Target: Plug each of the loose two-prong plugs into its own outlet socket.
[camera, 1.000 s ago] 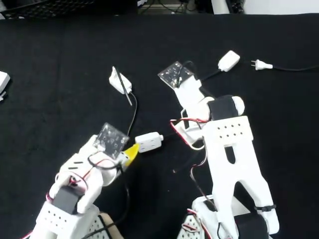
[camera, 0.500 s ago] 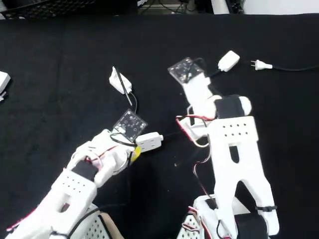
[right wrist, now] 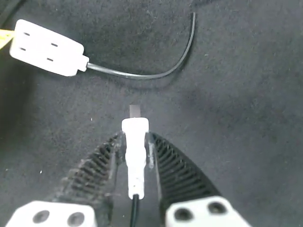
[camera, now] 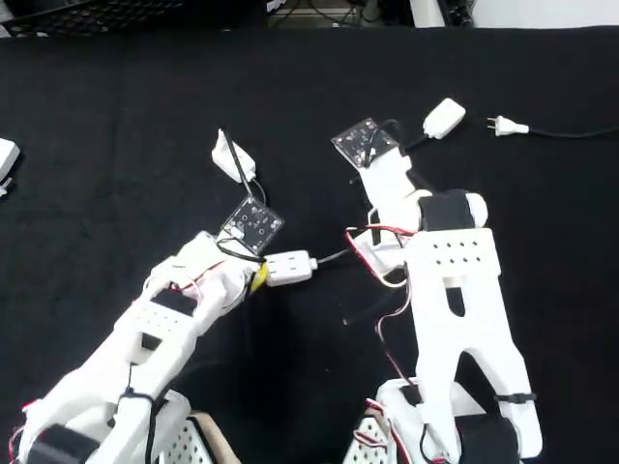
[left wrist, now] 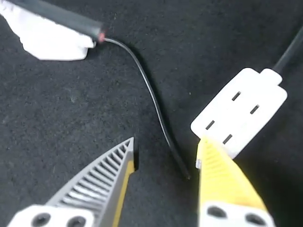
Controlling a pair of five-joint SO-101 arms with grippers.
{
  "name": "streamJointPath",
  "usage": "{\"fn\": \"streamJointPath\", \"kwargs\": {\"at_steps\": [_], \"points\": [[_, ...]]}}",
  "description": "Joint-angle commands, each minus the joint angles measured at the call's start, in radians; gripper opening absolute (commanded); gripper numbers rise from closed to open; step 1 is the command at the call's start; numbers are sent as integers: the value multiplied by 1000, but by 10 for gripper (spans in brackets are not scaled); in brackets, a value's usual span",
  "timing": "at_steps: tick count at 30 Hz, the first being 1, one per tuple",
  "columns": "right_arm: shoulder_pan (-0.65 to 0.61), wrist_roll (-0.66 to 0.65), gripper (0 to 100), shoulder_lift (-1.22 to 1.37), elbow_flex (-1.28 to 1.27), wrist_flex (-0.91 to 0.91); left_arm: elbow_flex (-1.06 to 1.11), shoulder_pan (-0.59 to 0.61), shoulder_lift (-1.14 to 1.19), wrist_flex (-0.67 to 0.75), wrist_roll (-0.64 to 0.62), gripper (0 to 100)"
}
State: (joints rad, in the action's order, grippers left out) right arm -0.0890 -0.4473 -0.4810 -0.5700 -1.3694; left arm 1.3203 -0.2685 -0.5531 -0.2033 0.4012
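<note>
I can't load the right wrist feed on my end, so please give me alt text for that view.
The right gripper is shut on a white two-prong plug, its prongs pointing away from the camera over the black cloth. Farther off lies a white outlet block with free slots, its thin black cord curving across the cloth.

1 high camera overlooks the counter (camera: 97,116); 2 close wrist cameras face it, all sharing the outlet socket (camera: 289,268).

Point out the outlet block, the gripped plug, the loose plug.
outlet block (left wrist: 239,111), left wrist view, slotted face.
gripped plug (right wrist: 136,151), right wrist view, white body.
loose plug (camera: 505,125), high view, white body.
</note>
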Motion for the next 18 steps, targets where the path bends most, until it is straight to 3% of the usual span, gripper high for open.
{"fn": "streamJointPath", "kwargs": {"at_steps": [1, 12, 18], "points": [[9, -2, 11, -13, -4, 18, -42, -1, 46, 46, 18, 224], [-37, 48, 11, -12, 1, 17, -42, 7, 40, 40, 15, 224], [-152, 129, 11, -5, 1, 18, 16, 110, -133, 35, -37, 224]]}}
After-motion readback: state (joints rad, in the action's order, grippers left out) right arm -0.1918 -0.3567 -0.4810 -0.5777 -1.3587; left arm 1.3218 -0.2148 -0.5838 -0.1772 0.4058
